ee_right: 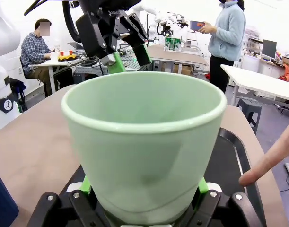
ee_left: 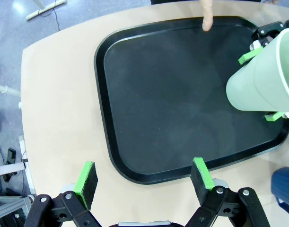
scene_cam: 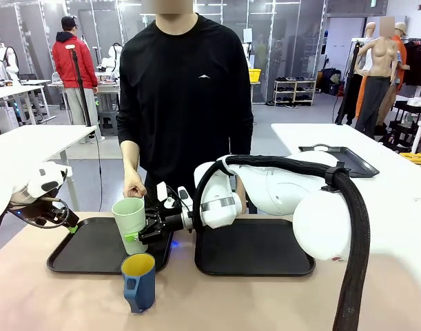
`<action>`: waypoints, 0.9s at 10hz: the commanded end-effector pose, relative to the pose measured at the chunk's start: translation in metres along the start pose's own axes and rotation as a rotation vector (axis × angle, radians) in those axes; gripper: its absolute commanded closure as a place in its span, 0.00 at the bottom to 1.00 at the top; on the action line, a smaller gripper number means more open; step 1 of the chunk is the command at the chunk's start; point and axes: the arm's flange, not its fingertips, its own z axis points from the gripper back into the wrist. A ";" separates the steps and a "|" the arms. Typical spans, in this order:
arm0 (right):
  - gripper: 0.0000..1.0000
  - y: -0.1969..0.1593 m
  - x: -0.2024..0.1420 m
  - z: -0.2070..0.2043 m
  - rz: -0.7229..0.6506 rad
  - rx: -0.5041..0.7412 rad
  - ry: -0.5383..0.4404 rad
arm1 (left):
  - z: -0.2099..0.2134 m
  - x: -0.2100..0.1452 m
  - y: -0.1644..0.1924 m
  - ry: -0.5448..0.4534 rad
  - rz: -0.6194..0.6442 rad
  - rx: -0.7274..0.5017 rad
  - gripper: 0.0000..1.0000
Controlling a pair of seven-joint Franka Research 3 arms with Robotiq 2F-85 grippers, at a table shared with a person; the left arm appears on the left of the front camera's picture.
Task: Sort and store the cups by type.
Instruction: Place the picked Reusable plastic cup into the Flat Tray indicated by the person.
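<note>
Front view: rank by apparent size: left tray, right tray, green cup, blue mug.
Largest: left tray and right tray, which look alike, so not ranked.
Smallest: green cup and blue mug, much smaller; about alike, and the mug sits nearer the camera, so unsure.

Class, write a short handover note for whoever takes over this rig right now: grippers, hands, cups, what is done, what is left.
Right gripper: shut on the green cup, reaching across over the left tray; whether the cup touches the tray is unclear.
Left gripper: open, empty, beside that tray's left edge.
Person's hand: a finger points at the left tray's far rim.
Blue mug: upright on the table, in front of the trays.
Done: green cup picked up.
Left: set it down and release; store the mug, likely on the right tray.
</note>
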 end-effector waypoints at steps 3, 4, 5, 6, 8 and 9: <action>0.00 0.004 -0.004 0.007 0.001 -0.011 -0.021 | 0.000 0.000 0.002 -0.001 0.003 0.000 0.00; 0.00 0.005 -0.003 0.009 0.000 -0.003 -0.024 | 0.000 0.000 0.002 -0.001 0.003 0.000 0.00; 0.00 0.005 -0.003 0.011 -0.002 -0.001 -0.021 | 0.000 0.000 0.002 -0.001 0.003 0.000 0.00; 0.00 0.007 -0.001 0.014 -0.004 0.001 -0.024 | 0.000 0.000 0.002 -0.001 0.003 0.000 0.00; 0.00 0.011 0.002 0.020 -0.038 0.007 -0.004 | 0.000 0.000 0.002 -0.001 0.003 0.000 0.00; 0.00 0.012 0.003 0.024 -0.069 -0.003 -0.001 | 0.000 0.000 0.002 -0.001 0.003 0.000 0.00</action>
